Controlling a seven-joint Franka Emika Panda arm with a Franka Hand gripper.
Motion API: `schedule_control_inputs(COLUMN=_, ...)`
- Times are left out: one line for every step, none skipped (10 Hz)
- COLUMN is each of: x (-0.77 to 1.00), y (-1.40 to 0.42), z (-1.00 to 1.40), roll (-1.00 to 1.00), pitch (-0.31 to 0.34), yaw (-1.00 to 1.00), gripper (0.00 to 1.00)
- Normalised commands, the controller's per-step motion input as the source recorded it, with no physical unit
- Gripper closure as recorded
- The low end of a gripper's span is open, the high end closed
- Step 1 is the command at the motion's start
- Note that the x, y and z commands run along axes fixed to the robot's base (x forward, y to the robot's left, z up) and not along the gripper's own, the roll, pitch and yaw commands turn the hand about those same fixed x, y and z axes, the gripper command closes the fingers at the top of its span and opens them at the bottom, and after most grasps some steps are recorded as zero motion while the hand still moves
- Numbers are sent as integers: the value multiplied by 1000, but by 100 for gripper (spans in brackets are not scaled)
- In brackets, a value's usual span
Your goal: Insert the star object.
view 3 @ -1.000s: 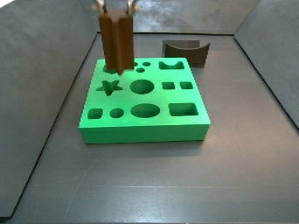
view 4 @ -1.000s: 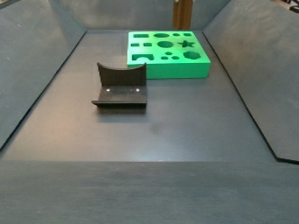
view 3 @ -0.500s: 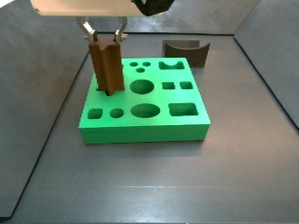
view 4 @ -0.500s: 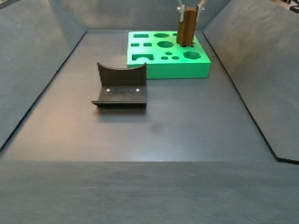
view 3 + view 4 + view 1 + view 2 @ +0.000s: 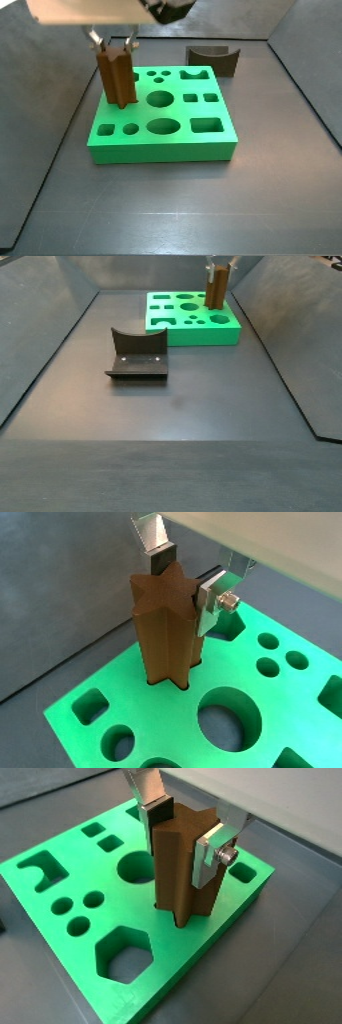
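The star object [image 5: 116,80] is a tall dark-brown ridged prism, held upright at the far left part of the green block [image 5: 167,128]. Its lower end stands in the block's top face where the star hole is; the hole is hidden by it. My gripper [image 5: 118,42] is shut on its top. In both wrist views the silver fingers [image 5: 214,597] [image 5: 214,853] press the star's [image 5: 163,632] [image 5: 181,868] upper sides, with the gripper [image 5: 185,580] [image 5: 185,833] over the block [image 5: 267,737] [image 5: 54,908]. In one side view the star [image 5: 215,291] stands on the block's [image 5: 194,331] left side, in the other on its right.
The green block has several other holes: round, square and hexagonal. The dark fixture with a curved notch stands on the floor apart from the block [image 5: 214,58] [image 5: 136,353]. Dark walls enclose the grey floor [image 5: 174,210].
My gripper has come down with the star object from above the block. Its lower end now sits at the block's top face, over the star hole that showed a second ago.
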Motion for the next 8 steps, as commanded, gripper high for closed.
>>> schedule_control_inputs(x=0, y=0, z=-329, roll=93, pitch=-4, yaw=134, gripper=100)
schedule_control_inputs(x=-9, y=0, z=-966, roll=67, pitch=-144, yaw=106, gripper=100)
schedule_control_inputs(x=-57, y=-20, z=-1000, roll=70, pitch=-109, yaw=77, gripper=100)
schedule_control_inputs(x=-57, y=-43, z=-1000, roll=84, pitch=-93, yaw=37, gripper=100)
schedule_control_inputs(x=-20, y=-106, z=-1000, roll=71, pitch=-99, yaw=0, gripper=100)
schedule_control_inputs(x=0, y=-103, z=-1000, roll=70, pitch=-110, yaw=0, gripper=100)
schedule_control_inputs(x=-20, y=-103, z=-1000, roll=70, pitch=-100, yaw=0, gripper=100)
schedule_control_inputs(x=-63, y=-114, z=-1000, roll=66, pitch=-73, yaw=0, gripper=100)
